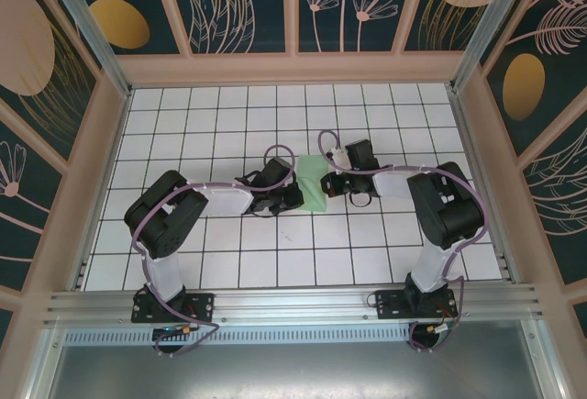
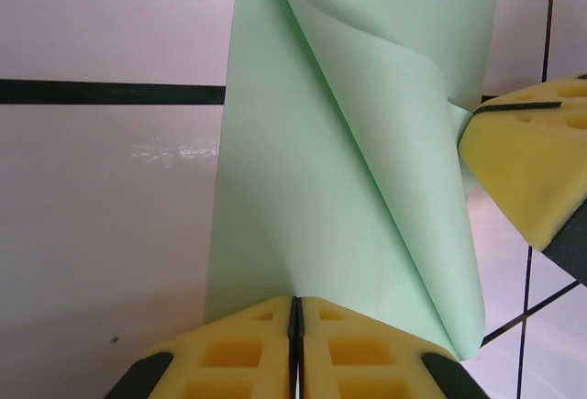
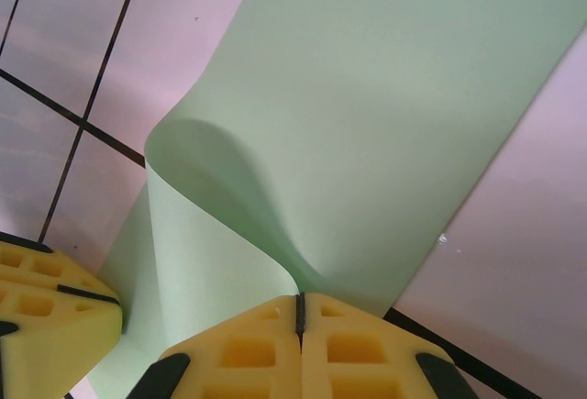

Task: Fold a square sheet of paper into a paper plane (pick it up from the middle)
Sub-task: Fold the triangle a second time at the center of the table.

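**Q:** Where's the paper sheet?

**A:** Middle of the worktop, between your two hands. From above it reads as a narrow pale green band on the white grid tiles, and it looks doubled over. In both wrist views one layer curls up off the flat part.

**Q:** Left hand?

**A:** Your left hand has its yellow pads slightly apart over the sheet, so it isn't pinching the paper. In the left wrist view a flap bows at the right, held by your right hand.

**Q:** Right hand?

**A:** Your right hand has its pads pressed together with no gap. It's pinching the sheet where the curled layer narrows down into the seam between the pads.

**Q:** Are the hands touching each other?

**A:** No. They're near each other, on opposite sides of the band. Each one's yellow pad shows at the edge of the other's wrist view, right against the paper.
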